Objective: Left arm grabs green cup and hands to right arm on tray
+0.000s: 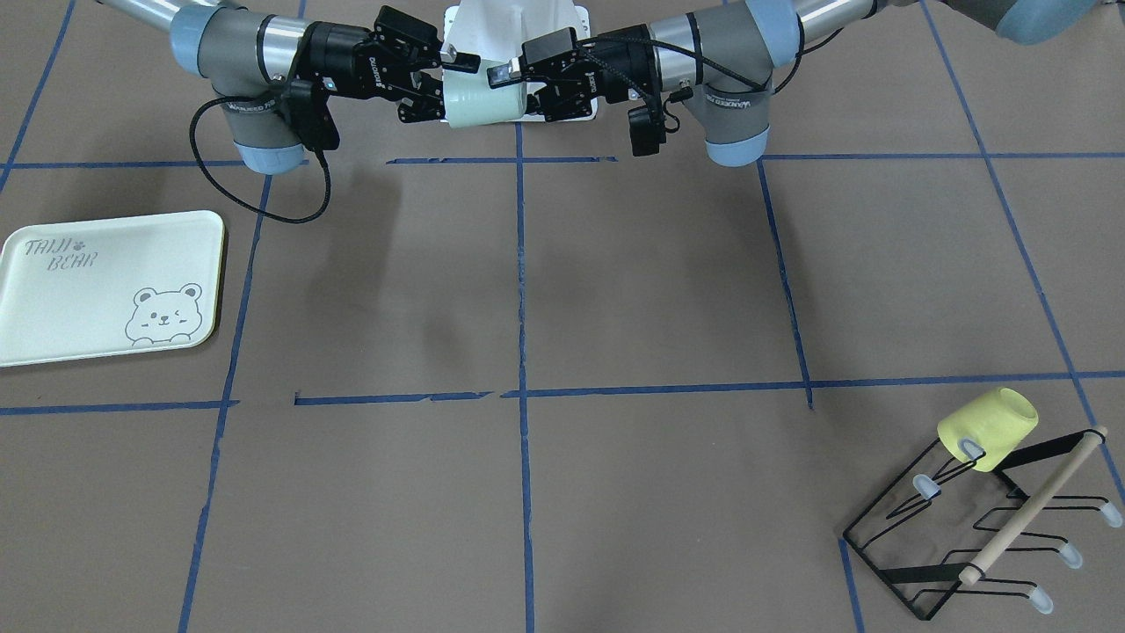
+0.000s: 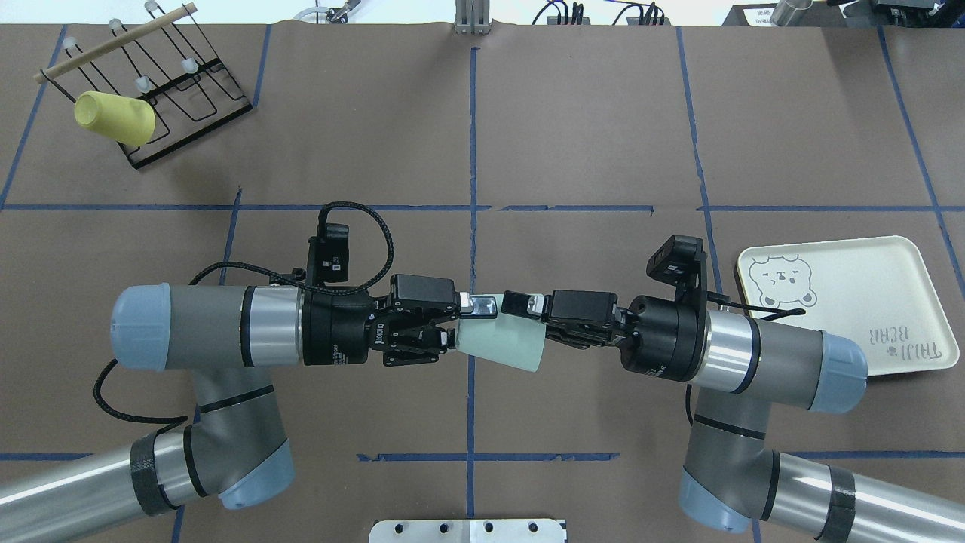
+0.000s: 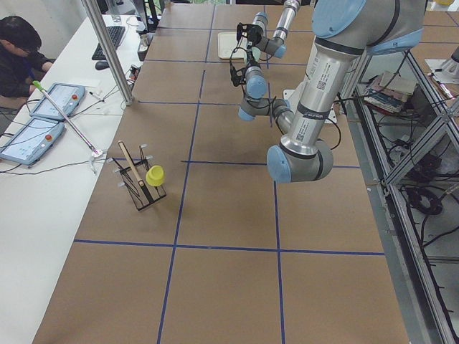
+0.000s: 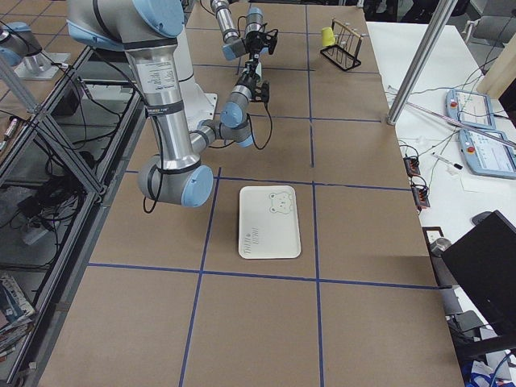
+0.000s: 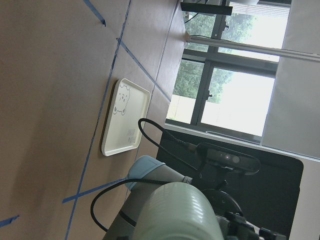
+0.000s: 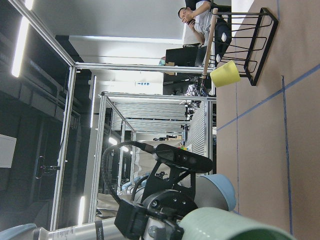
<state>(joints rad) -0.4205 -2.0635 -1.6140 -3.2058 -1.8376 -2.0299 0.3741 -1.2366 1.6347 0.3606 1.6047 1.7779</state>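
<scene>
Green cup [image 5: 180, 215] cropped at the bottom of both wrist views, too small to make out in side views; tray [image 1: 53, 299] cut off at front view's side.

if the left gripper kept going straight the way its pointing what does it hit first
The left gripper holds the green cup, so the cup leads. Just beyond it, the right gripper faces it head-on and would likely be met first.
</scene>
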